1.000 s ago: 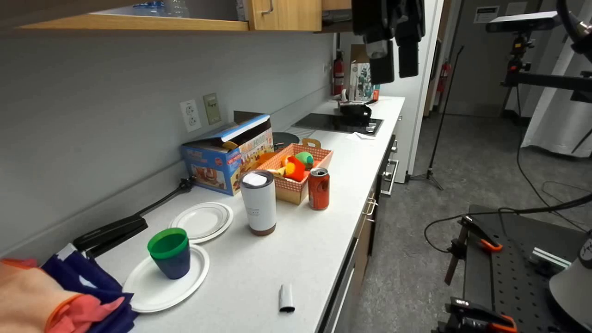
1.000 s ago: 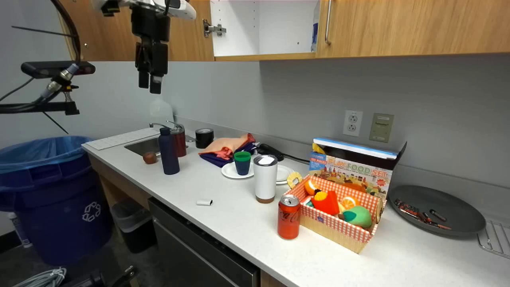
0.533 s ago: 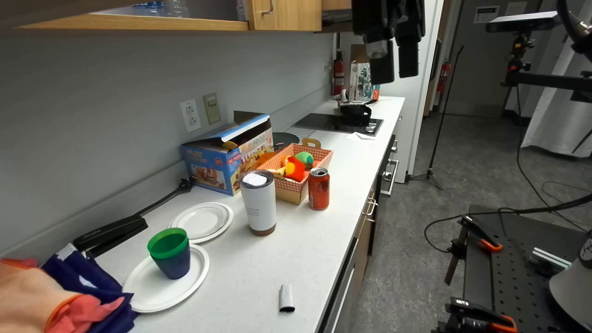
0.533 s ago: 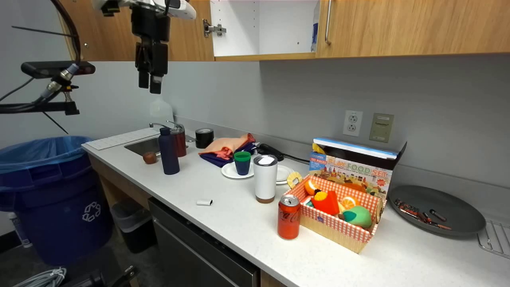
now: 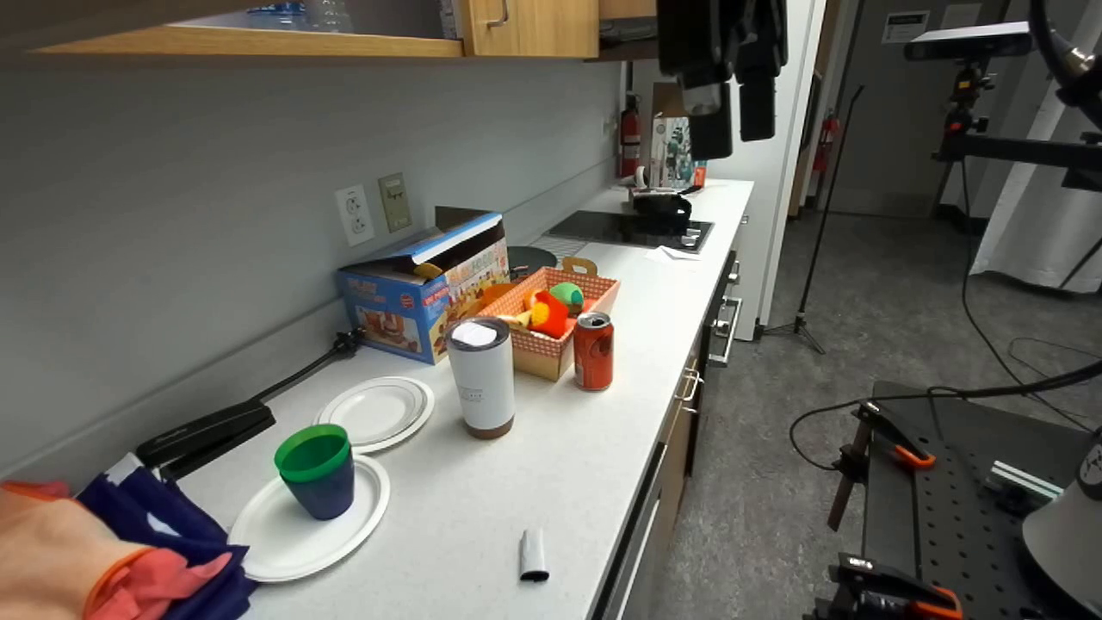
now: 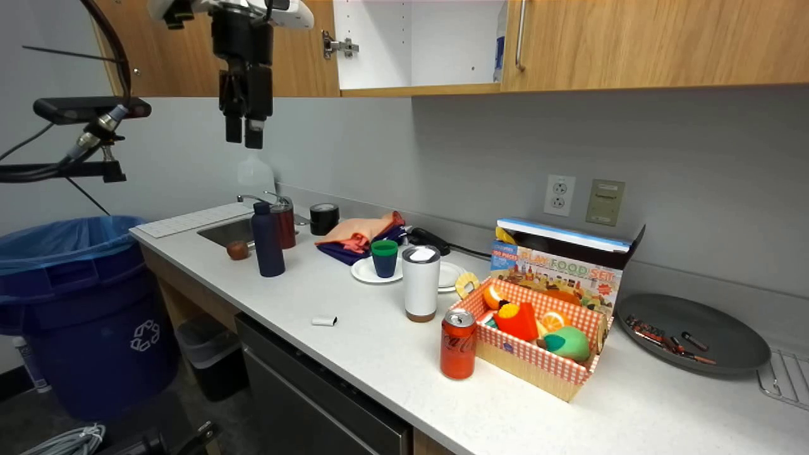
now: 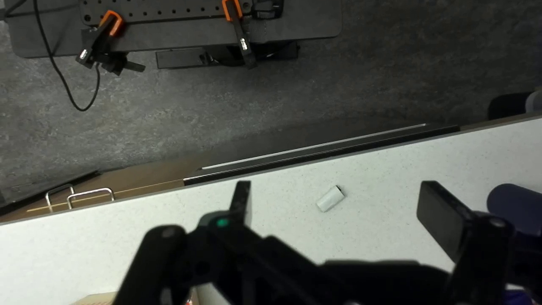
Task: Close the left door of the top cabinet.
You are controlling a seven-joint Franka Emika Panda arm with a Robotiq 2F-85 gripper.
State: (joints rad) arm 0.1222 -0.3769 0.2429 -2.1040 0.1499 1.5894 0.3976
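The top cabinet (image 6: 442, 44) is light tan wood with a white inside. Its left door (image 6: 300, 60) stands swung wide open to the left, with a metal hinge (image 6: 341, 46) showing. The neighbouring door (image 6: 657, 44) is shut. The cabinet's lower edge shows in an exterior view (image 5: 258, 43). The left door is out of the wrist view. My gripper (image 6: 244, 133) hangs pointing down in front of the open door, its fingertips below the door's lower edge; I cannot tell the gap to it. In the wrist view the gripper (image 7: 336, 201) is open and empty, high over the counter.
On the white counter (image 6: 392, 354) stand a dark blue bottle (image 6: 267, 240), a white tumbler (image 6: 421, 284), a red can (image 6: 458, 344) and a toy-food basket (image 6: 537, 360). A camera on a bar (image 6: 91, 110) stands left of the arm. A blue bin (image 6: 82, 328) is on the floor.
My gripper has shifted slightly to the right and turned a little in the last half second. The cabinet door and the things on the counter have not moved.
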